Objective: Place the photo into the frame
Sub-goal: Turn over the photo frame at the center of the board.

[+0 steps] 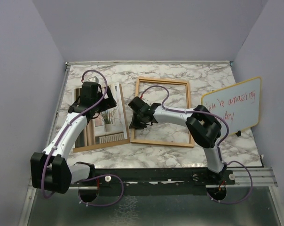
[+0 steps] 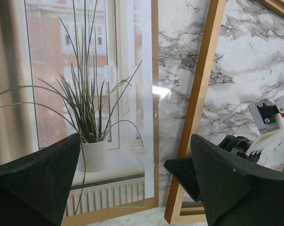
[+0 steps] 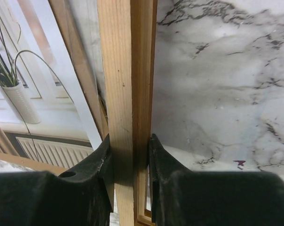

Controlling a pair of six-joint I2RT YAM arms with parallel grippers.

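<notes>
frame (image 1: 163, 81) and photo (image 1: 104, 123) are laid side by side on the marble table (image 1: 212, 75), each with its long axis running roughly from 12 to 6 o'clock in the top view. the frame is seen as an empty wooden rim with marble showing through its opening. the photo is laid flat on a brown-edged board (image 1: 81, 143) at 9 o'clock from the frame, just beside the left rail and not inside the rim. whether board and rail touch cannot be told.

the right gripper (image 1: 136, 120) is clenched on that left rail. in the right wrist view the wood of the frame (image 3: 125, 70) is pinched between the two fingers (image 3: 100, 165), and the photo (image 3: 19, 99) is seen just past it. the left gripper (image 1: 96, 100) is released, with its jaws spread wide and nothing held, and it is hung over the 12 o'clock end of the photo. in the left wrist view the photo (image 2: 85, 94) is seen below the spread jaws, with the frame (image 2: 198, 103) toward 3 o'clock.

the coming move is judged to turn on this sideways offset. from the right gripper the photo lies toward 9 o'clock, so the rim would have to be carried that way and lowered over the print, or the print drawn toward 3 o'clock. the right arm is nearer the frame and the left arm nearer the photo. as the two long axes are nearly parallel, little turning is thought to be needed.
</notes>
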